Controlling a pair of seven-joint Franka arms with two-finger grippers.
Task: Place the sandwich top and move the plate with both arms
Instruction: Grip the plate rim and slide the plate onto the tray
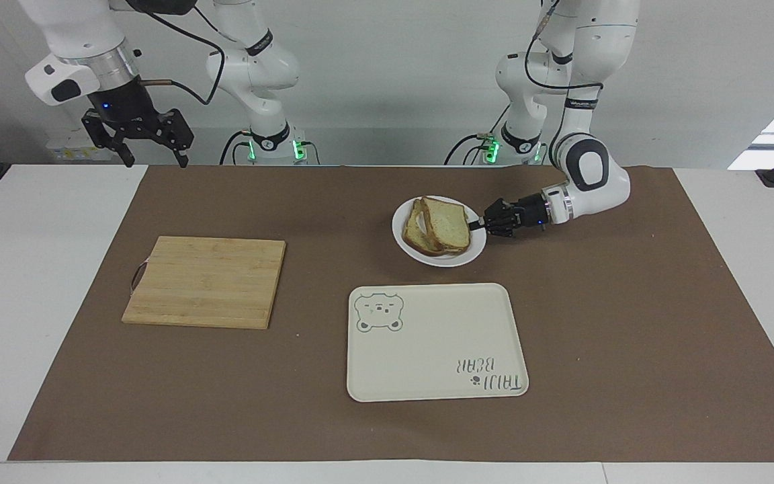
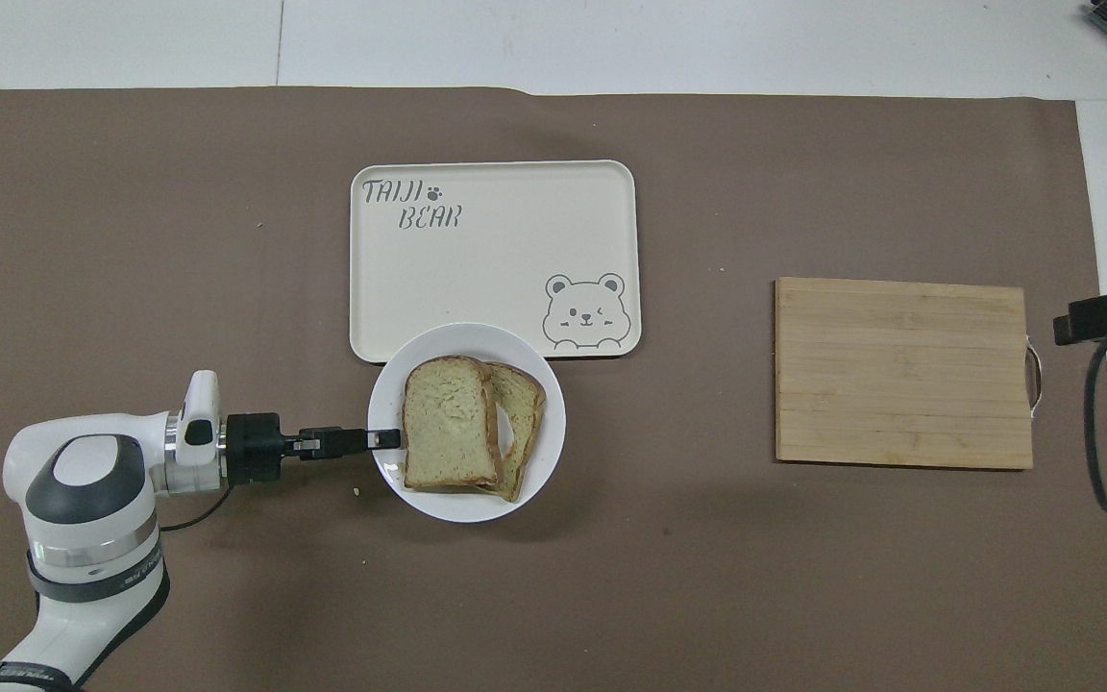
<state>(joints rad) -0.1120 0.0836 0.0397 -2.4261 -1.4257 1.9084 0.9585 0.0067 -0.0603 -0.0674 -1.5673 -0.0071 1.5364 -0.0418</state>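
The facing view catches the right arm's black two-finger gripper (image 1: pixel 153 160) waiting with its fingers spread over the table's edge at the right arm's end; overhead, it's at the right edge of the frame. The left arm's black gripper (image 2: pixel 382 438) is pinched on the rim of the small round white plate (image 2: pixel 467 504), just nearer the robots than the cream bear-print tray (image 2: pixel 477 279). The pale brown-crusted sandwich top (image 2: pixel 446 435) lies on the lower slice, rounded end toward the tray.
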